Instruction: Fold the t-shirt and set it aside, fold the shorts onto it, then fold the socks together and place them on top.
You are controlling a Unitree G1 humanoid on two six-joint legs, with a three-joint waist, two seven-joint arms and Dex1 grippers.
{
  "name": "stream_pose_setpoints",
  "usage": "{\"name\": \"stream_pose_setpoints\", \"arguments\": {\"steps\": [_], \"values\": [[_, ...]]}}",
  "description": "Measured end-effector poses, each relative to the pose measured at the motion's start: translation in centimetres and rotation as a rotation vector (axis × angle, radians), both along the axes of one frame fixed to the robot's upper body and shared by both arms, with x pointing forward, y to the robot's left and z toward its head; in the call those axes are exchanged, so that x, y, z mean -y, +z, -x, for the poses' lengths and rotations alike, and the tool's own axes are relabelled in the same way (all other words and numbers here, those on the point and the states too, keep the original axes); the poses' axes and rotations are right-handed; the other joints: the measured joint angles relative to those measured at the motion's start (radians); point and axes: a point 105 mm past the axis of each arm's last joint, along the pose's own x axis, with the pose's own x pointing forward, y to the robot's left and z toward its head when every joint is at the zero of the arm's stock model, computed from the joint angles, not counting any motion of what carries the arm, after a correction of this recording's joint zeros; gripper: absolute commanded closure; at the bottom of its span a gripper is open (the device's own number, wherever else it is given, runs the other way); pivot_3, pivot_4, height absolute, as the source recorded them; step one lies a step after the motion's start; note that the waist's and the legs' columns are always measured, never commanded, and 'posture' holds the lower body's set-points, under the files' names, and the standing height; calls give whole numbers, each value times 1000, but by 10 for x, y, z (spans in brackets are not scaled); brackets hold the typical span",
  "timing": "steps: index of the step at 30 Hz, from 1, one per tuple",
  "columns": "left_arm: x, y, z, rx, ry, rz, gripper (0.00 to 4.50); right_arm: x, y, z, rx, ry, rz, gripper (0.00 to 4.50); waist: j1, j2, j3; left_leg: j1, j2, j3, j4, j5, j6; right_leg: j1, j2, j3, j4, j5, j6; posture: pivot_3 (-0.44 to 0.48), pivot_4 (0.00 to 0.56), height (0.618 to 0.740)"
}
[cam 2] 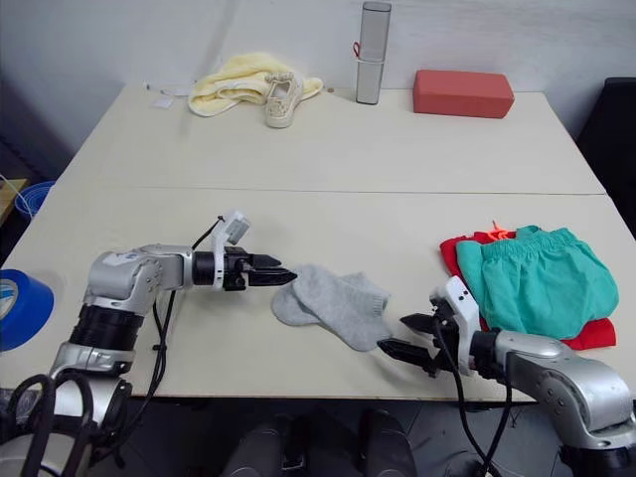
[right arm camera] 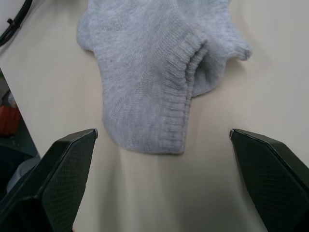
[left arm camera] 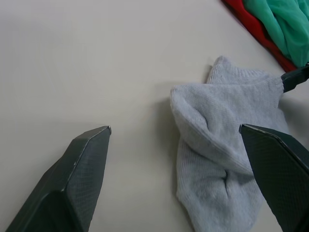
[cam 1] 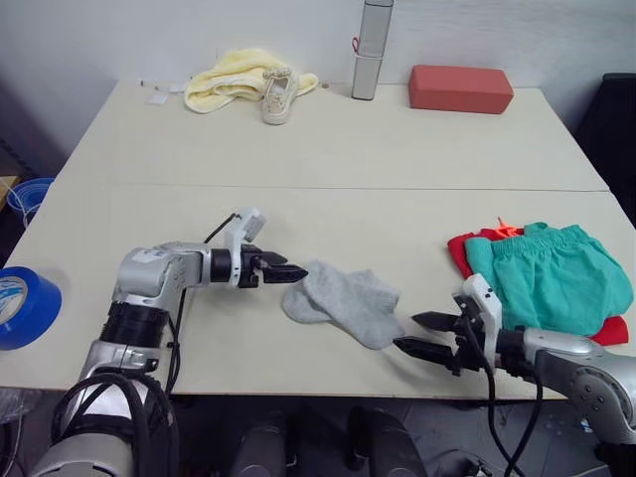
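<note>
The light grey socks lie overlapped in a loose heap near the table's front edge, between my two grippers. My left gripper is open at their left end, low over the table; in the left wrist view the socks lie between its spread fingers. My right gripper is open just off their right end, and its wrist view shows a ribbed cuff in front of it. The folded teal shorts rest on the folded red t-shirt at the front right.
At the back of the table are a pale yellow cloth, an off-white shoe, a silver bottle and a red-brown block. A blue tape roll sits at the front left edge.
</note>
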Motion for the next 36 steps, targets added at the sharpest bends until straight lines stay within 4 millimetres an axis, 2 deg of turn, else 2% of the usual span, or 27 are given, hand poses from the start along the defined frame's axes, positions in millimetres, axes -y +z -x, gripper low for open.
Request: {"name": "stream_pose_setpoints", "arguments": {"steps": [2,5,6,9,16,20,21,27,32,36], "values": [[6,-1,-3,4,-10,4,29,-4,-1,0,11,15,13,0,1,-1,0,0,0,0,0,0,0,0,0,0,0,0,0,0,150,740],[13,-2,-6,18,-22,-5,0,-11,-2,0,17,19,5,569,2,-1,-1,0,0,0,0,0,0,0,0,0,0,0,0,0,150,740],[14,-2,-7,18,-25,-4,0,-16,-3,0,14,23,-1,896,2,-1,-1,0,0,0,0,0,0,0,0,0,0,0,0,0,150,740],[19,-2,-7,22,-33,-2,645,-25,-6,1,9,29,-7,1967,2,-1,-1,0,0,0,0,0,0,0,0,0,0,0,0,0,150,740],[21,-10,-6,2,-48,-28,2957,-30,-13,3,-5,31,7,4496,2,-1,-1,0,0,0,1,0,0,0,0,0,0,0,0,0,150,740],[21,-13,-7,12,-36,1,4321,-28,-11,4,10,34,-7,4500,2,-1,-1,0,0,0,1,0,1,0,0,0,0,0,0,0,150,740],[20,-11,-8,21,-28,24,4452,-26,-9,4,19,41,-8,4500,2,-1,-1,-1,0,0,1,0,1,0,0,0,0,0,0,0,150,740],[16,22,-1,135,-48,141,4452,-6,16,4,94,76,-26,4500,2,-2,-1,-1,0,0,1,0,1,1,0,-1,0,0,0,0,150,740],[10,21,12,148,-28,162,4452,2,29,4,108,113,-32,4500,1,-2,-1,0,0,0,1,0,1,1,0,-1,0,0,0,0,150,740],[1,18,20,130,33,159,4452,4,42,-12,142,104,-43,4500,0,-2,-1,0,0,-1,2,0,1,1,0,-1,1,0,0,0,150,740]]}}
